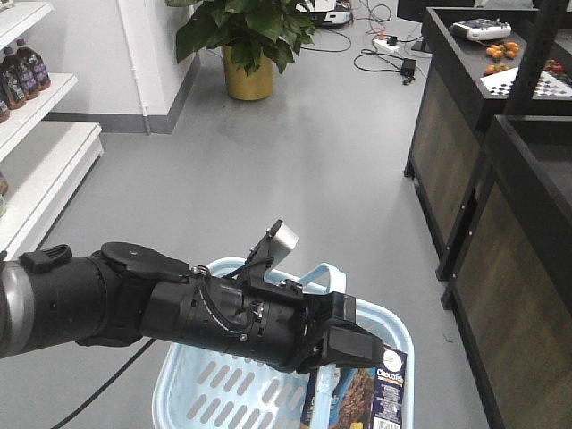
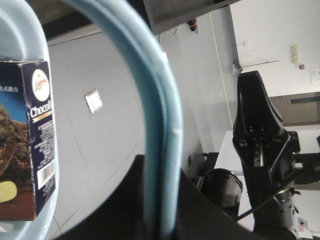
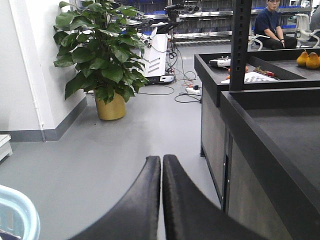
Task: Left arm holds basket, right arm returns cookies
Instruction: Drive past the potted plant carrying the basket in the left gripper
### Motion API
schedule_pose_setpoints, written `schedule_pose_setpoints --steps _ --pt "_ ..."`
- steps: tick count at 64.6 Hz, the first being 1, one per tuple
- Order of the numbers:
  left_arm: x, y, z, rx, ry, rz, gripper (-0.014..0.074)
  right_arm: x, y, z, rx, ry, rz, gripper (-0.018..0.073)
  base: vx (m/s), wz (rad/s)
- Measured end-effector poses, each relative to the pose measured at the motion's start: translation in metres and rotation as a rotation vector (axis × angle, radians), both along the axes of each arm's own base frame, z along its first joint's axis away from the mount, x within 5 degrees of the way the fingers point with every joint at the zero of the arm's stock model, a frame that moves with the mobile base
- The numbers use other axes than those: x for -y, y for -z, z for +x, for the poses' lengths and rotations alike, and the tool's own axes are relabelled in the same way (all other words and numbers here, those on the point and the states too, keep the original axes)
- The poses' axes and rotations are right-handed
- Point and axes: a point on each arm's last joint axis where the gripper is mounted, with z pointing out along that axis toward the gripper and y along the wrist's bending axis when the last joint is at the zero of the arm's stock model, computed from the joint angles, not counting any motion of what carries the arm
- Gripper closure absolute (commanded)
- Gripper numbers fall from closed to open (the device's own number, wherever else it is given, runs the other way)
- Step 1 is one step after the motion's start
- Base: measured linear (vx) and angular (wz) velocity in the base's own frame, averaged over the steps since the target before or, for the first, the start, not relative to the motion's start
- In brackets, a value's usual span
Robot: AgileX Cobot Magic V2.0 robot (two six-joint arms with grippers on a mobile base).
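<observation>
Left tool [image 1: 350, 344] clamped on hoop handle [image 2: 161, 100] of light blue basket [image 1: 179, 393], cookies carton [image 1: 375, 393] upright inside basket against right wall, right tool [image 3: 161, 160] fingers pressed together, empty, over grey floor [image 3: 100, 165]

basket [image 1: 394, 324] light blue, slotted; cookies [image 1: 380, 393] navy, white lettering; left arm [image 1: 223, 313] black

Left arm [image 1: 134, 295] extended level. Left hand [image 1: 357, 344] clamped on basket handle [image 2: 160, 125]. Right hand [image 3: 161, 160] closed, fingers [image 3: 145, 192] pressed together along their length.
</observation>
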Motion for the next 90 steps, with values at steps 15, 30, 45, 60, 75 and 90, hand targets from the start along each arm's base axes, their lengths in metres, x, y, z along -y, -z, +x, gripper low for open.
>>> schedule_pose_setpoints --steps 15,30,45,60,75,90 --pt "0.0 0.0 0.0 0.0 0.0 0.0 0.0603 0.0 0.0 0.0 0.0 0.0 0.0 0.0567 0.26 0.03" --pt "0.0 0.0 0.0 0.0 0.0 0.0 0.0603 0.0 0.0 0.0 0.0 0.0 0.0 0.0567 0.27 -0.07" --pt "0.0 0.0 0.0 0.0 0.0 0.0 0.0603 0.0 0.0 0.0 0.0 0.0 0.0 0.0567 0.28 -0.1" --pt "0.0 0.0 0.0 0.0 0.0 0.0 0.0603 0.0 0.0 0.0 0.0 0.0 0.0 0.0567 0.28 -0.05" --pt "0.0 0.0 0.0 0.0 0.0 0.0 0.0603 0.0 0.0 0.0 0.0 0.0 0.0 0.0567 0.27 -0.01" --pt "0.0 0.0 0.0 0.0 0.0 0.0 0.0603 0.0 0.0 0.0 0.0 0.0 0.0 0.0567 0.25 0.04"
